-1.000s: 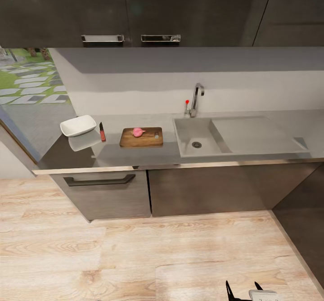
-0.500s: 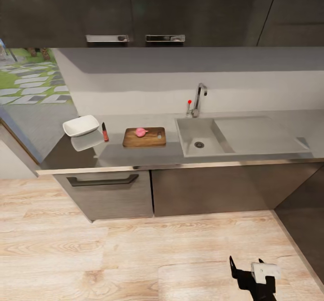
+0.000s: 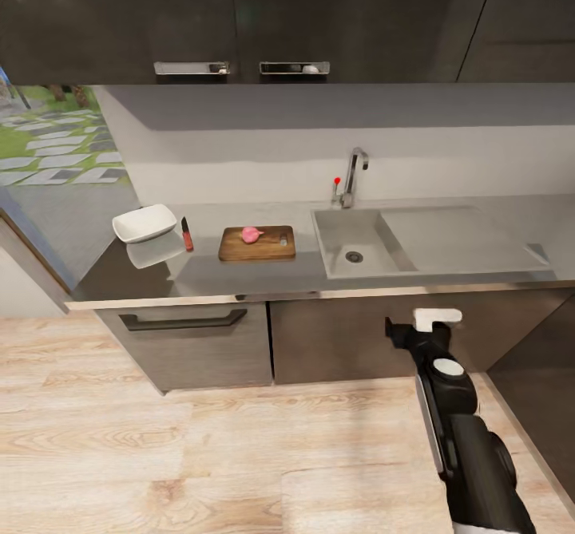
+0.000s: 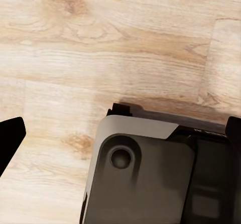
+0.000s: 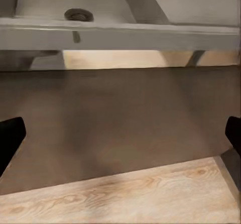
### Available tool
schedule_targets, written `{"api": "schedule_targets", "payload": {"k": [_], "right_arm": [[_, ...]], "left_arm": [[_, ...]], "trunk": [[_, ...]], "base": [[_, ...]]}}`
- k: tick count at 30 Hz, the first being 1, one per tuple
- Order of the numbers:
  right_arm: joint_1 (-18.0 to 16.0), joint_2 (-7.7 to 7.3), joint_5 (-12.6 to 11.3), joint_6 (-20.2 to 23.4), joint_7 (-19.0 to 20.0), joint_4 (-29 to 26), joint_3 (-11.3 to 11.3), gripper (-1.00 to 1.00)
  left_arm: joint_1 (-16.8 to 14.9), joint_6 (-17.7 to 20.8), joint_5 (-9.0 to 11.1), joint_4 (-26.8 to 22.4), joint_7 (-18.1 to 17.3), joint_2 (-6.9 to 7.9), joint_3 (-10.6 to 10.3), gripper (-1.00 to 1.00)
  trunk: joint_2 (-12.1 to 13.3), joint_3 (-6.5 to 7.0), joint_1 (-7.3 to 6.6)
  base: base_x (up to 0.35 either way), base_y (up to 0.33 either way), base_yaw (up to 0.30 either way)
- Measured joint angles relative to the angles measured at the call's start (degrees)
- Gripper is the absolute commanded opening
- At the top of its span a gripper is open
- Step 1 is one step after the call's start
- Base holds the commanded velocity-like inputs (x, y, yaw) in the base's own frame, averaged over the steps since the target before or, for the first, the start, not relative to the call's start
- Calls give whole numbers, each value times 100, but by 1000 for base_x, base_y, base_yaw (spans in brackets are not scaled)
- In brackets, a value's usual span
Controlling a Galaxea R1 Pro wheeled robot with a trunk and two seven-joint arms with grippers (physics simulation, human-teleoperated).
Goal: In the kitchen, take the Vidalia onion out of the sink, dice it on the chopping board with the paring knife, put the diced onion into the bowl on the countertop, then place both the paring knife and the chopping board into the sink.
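The Vidalia onion (image 3: 251,235), a small pinkish lump, lies on the dark wooden chopping board (image 3: 257,244) on the grey countertop (image 3: 239,274). Left of the board, the red-handled paring knife (image 3: 186,235) lies beside the white bowl (image 3: 144,223). To the board's right is the sink (image 3: 355,240), its basin bare around the drain (image 5: 79,15). My right gripper (image 3: 411,325) is raised in front of the cabinet below the sink, above counter height. It is open and holds nothing (image 5: 120,136). My left gripper (image 4: 120,133) hangs open over the wooden floor and my own base.
A chrome tap (image 3: 351,175) stands behind the sink, and the drainboard (image 3: 455,239) extends to its right. Dark cabinets (image 3: 192,342) with a drawer handle run under the counter, and wall cupboards hang above. A dark unit (image 3: 543,382) closes the right side. Wooden floor (image 3: 200,454) lies between me and the counter.
My right arm has risen from the picture's bottom edge to above counter height in front of the sink. The view shifted slightly early on; the things on the counter have stayed put.
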Motion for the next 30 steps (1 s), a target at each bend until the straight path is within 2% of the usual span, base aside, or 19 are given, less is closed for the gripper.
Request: {"api": "schedule_targets", "payload": {"k": [3, 4, 7, 12, 14, 17, 21, 23, 26, 30], "right_arm": [[-856, 28, 18, 764, -169, 15, 292, 100], [-1005, 40, 19, 885, -182, 24, 326, 100], [-1767, 181, 9, 1378, -216, 139, 442, 100], [-2585, 385, 6, 1556, -226, 701, 477, 100], [-2968, 427, 0, 1581, -224, 1209, 484, 100], [-3362, 450, -8, 1568, -204, 1907, 487, 100], [-3626, 462, -127, 1554, -179, 2402, 488, 100], [-3663, 464, -273, 1550, -177, 2467, 488, 100], [-3710, 465, -678, 1558, -193, 2516, 488, 100], [-3810, 467, -852, 1573, -196, 2547, 488, 100]], "left_arm": [[0, 0, 0, 0, 0, 0, -2, 100], [1, 1, 1, -1, 1, -2, -2, 100], [1, 1, 0, -1, 0, -1, -2, 100], [1, 1, 0, -2, 1, -1, 1, 100], [1, 1, 0, 1, 3, -3, 0, 100], [1, 1, 3, 4, 4, -4, 0, 100], [1, 1, 4, 6, 6, -3, 2, 100], [1, 1, 2, 20, 5, -4, 3, 100], [1, 1, 2, 82, 2, -7, 4, 100], [1, 1, 2, 105, 1, -8, 5, 100]], "trunk": [[0, 1, 0], [0, 0, 0], [0, 1, 0], [0, 0, 0], [1, 0, 0], [1, 0, 0], [1, 0, 0], [0, 0, 0], [0, 0, -1], [0, 0, -1]], "base": [[0, 88, 0], [0, 191, 0], [0, 244, 0], [0, 277, 0], [0, 287, 0], [0, 290, 0], [0, 292, 0], [0, 292, 0], [0, 292, 0], [0, 292, 0]]}}
